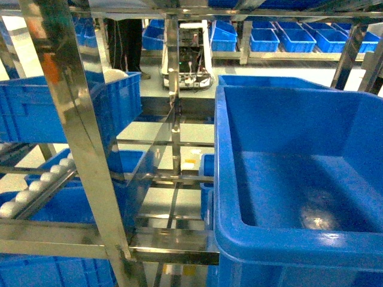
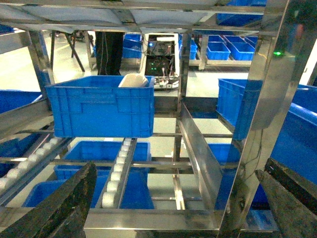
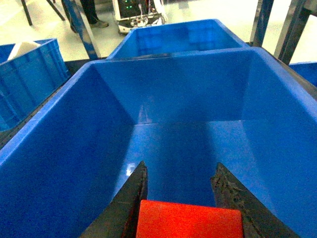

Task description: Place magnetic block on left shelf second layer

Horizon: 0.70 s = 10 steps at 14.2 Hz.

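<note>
I see the red block [image 3: 189, 219] clamped between the right gripper [image 3: 181, 198] fingers, at the bottom edge of the right wrist view, above the floor of the big blue bin [image 3: 59, 148], near its front wall. Left gripper [image 2: 173, 208] is spread wide, nothing in it, facing the left shelf [image 2: 198, 153] with its roller rails [image 2: 118, 171] and a blue crate [image 2: 101, 106].

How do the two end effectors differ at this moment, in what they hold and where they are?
The right end effector has a red block between its fingers; the left end effector holds nothing, fingers spread wide. The right one hangs over the inside of a large blue bin; the left one faces the steel shelf frame, outside any bin. Both have dark, rough-surfaced fingers.
</note>
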{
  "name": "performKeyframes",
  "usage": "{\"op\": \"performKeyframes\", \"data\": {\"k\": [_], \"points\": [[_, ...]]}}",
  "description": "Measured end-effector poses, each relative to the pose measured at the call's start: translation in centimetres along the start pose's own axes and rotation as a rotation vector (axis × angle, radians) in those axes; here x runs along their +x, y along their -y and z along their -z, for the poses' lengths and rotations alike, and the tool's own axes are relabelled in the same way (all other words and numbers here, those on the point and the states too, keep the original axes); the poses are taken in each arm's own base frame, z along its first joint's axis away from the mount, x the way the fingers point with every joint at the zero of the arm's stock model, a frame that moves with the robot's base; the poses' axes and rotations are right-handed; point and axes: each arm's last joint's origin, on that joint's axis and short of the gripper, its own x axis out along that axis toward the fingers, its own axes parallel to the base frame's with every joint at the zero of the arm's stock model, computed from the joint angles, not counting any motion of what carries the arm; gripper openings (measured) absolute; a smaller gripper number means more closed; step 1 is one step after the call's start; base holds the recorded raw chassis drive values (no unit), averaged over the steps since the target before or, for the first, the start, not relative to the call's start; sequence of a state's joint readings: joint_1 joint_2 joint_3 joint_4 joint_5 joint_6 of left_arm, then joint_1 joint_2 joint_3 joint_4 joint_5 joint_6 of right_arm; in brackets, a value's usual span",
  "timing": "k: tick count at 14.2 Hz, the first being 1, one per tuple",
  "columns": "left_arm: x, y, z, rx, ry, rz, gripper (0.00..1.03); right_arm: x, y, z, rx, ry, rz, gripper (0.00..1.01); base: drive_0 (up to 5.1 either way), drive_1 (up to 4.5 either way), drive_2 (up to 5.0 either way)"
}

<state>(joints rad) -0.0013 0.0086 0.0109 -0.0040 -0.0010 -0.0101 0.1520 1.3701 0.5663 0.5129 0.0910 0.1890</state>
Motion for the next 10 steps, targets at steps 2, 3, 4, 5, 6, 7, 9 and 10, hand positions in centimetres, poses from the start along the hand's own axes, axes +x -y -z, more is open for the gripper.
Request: {"op": "performKeyframes", "data": {"k": [2,3,4,5,6,7,9,10], "points": [[0.0,0.0,0.0,0.000,0.000,0.000,0.98,7.2,-1.9,1.1,0.008,-0.144,-0.022,0.34,0.0,0.00,0.0],[0.0,0.0,0.0,0.000,0.000,0.000,0.98,8.9,-2.4,1.8,0.011,-0.170,-0.019,0.34,0.0,0.00,0.0],[0.0,0.0,0.0,0.000,0.000,0.000,0.98,10.5,-2.9,2.4,0.014,-0.182,-0.007,0.34,0.0,0.00,0.0],[0.0,0.0,0.0,0.000,0.000,0.000,0.98,11.7,-3.2,2.9,0.017,-0.188,0.009,0.34,0.0,0.00,0.0],[0.0,0.0,0.0,0.000,0.000,0.000,0.98,12.5,-3.4,3.4,0.021,-0.188,0.023,0.34,0.0,0.00,0.0],[0.0,0.0,0.0,0.000,0.000,0.000,0.98,12.8,-3.5,3.8,0.022,-0.185,0.038,0.46,0.0,0.00,0.0],[0.0,0.0,0.0,0.000,0.000,0.000,0.98,12.4,-3.9,3.2,0.028,-0.129,0.044,0.70,0.0,0.00,0.0],[0.0,0.0,0.0,0.000,0.000,0.000,0.98,11.5,-3.8,2.8,0.020,-0.093,0.055,0.82,0.0,0.00,0.0]]}}
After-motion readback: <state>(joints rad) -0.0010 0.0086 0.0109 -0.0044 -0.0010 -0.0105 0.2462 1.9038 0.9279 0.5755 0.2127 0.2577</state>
